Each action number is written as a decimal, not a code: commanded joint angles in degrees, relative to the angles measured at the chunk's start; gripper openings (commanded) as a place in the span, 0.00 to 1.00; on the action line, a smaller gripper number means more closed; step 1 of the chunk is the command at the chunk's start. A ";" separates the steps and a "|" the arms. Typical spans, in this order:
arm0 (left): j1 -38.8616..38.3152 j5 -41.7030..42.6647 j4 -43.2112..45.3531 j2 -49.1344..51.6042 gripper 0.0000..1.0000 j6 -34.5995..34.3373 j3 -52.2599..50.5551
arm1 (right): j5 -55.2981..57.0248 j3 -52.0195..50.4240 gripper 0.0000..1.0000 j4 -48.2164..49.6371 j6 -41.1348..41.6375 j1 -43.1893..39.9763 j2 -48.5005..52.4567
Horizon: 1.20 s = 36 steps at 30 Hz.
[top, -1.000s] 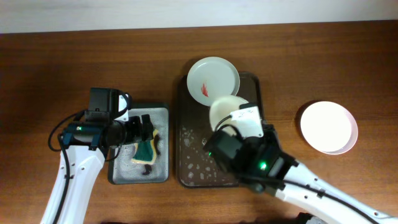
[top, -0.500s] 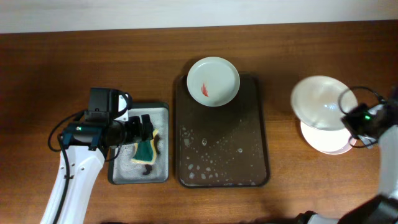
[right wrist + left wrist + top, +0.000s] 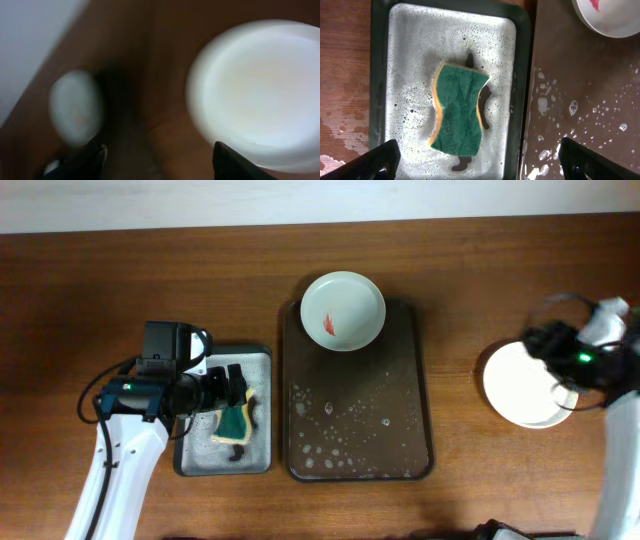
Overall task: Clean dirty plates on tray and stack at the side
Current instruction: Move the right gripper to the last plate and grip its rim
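Dirty plate (image 3: 343,311): red smear, far end of tray (image 3: 400,370), overhanging the rim toward the tabletop's far edge.
Left gripper (image 3: 228,392): jaws wide open above sponge (image 3: 459,107) in grey tray (image 3: 405,60). I judge it the nearer arm; the plate lies far-right of it.
Right gripper (image 3: 557,352): over clean plates (image 3: 515,395) near the right edge. Jaws blurred, but partly open.
In the way: only suds (image 3: 330,445).

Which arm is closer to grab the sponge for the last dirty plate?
Left. The left end effector hovers right over the sponge; the right end effector is far off above the stacked plates.
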 commanded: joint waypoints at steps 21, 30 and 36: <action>0.13 0.57 0.11 -0.44 0.99 0.52 0.33 | 21.81 0.26 0.04 48.09 -6.54 37.81 42.49; 0.13 0.57 0.13 -0.44 0.99 0.52 0.33 | 23.32 0.26 0.04 15.34 7.13 37.68 13.16; 0.13 0.57 0.11 -0.44 1.00 0.52 0.33 | 16.41 -13.16 0.04 9.49 27.58 37.73 13.22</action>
